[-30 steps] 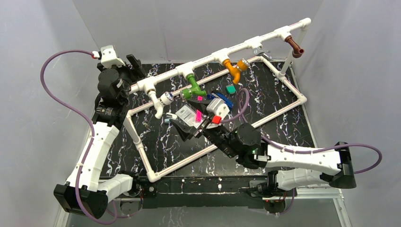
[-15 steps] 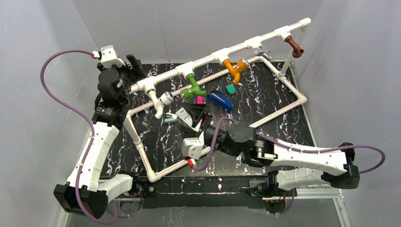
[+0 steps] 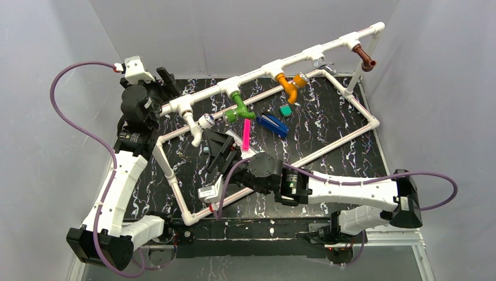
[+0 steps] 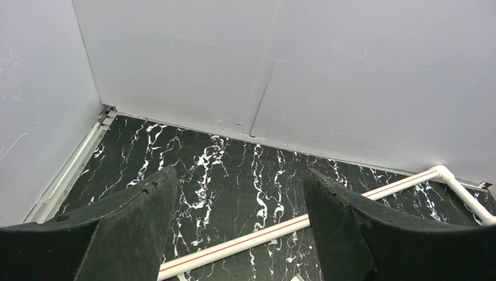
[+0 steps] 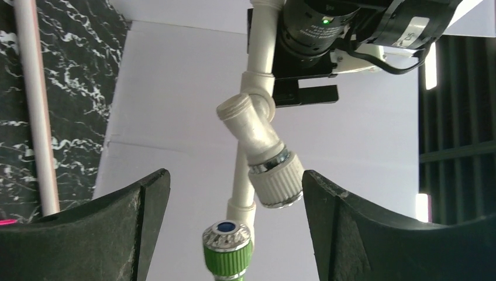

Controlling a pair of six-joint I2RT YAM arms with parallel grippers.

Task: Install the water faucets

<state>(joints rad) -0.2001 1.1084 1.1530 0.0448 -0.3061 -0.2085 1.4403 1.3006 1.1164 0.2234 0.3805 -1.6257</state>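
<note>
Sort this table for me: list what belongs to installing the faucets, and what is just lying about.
For the job: white plastic faucet, green plastic faucet, orange plastic faucet, brown plastic faucet, all hanging from the long white pipe frame.

Lying about: blue stapler, pink strip, small teal block.

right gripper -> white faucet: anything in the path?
Nothing visible. In the right wrist view the white faucet sits straight ahead of the open right gripper, with no object in front of it. The green faucet knob is beside it, not in front.
</note>
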